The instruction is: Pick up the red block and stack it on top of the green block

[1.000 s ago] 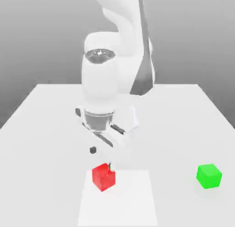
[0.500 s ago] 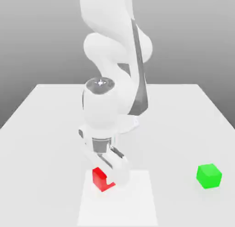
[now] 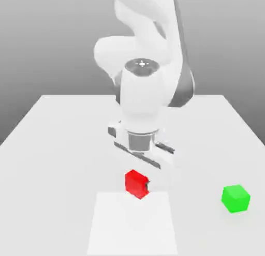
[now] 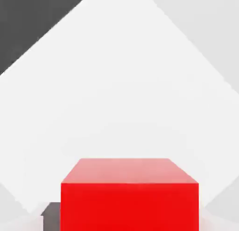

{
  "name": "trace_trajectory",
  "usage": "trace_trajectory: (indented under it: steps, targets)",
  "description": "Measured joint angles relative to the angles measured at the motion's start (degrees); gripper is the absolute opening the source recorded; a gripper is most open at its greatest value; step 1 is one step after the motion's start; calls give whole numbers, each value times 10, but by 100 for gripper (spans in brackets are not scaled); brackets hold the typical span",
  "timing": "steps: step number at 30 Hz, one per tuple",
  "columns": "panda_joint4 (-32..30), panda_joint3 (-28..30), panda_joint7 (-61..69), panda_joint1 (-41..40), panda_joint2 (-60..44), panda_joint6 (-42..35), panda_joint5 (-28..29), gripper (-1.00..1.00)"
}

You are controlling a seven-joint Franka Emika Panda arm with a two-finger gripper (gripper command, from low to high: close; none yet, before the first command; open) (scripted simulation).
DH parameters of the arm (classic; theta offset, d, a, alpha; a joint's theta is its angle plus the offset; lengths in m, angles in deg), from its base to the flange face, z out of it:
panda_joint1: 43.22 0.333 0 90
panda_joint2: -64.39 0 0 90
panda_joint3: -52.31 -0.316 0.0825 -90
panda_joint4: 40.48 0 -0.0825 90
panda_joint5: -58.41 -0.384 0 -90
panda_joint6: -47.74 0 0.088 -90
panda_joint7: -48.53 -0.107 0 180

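In the exterior view the claw shows below the bulky white wrist, but the red block screens the near finger, so only a dark sliver of it shows at the block's right edge. The far faces of the red block are turned away from the camera. The upper arm is cut off by the top edge. The tabletop runs out past the left, right and near edges. In the hand view the red block is cut off at the lower edge, and its underside cannot be seen.
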Motion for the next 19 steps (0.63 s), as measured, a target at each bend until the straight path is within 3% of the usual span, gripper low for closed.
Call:
trace_trajectory:
  steps: [8,16,17,19]
  targets:
    - [83,-91,25,174,-28,-54,21,-100]
    - [95,-45,-39,192,-128,28,113,-100]
    - [95,-40,-46,196,-137,36,122,100]
    - [95,-40,-46,196,-137,36,122,100]
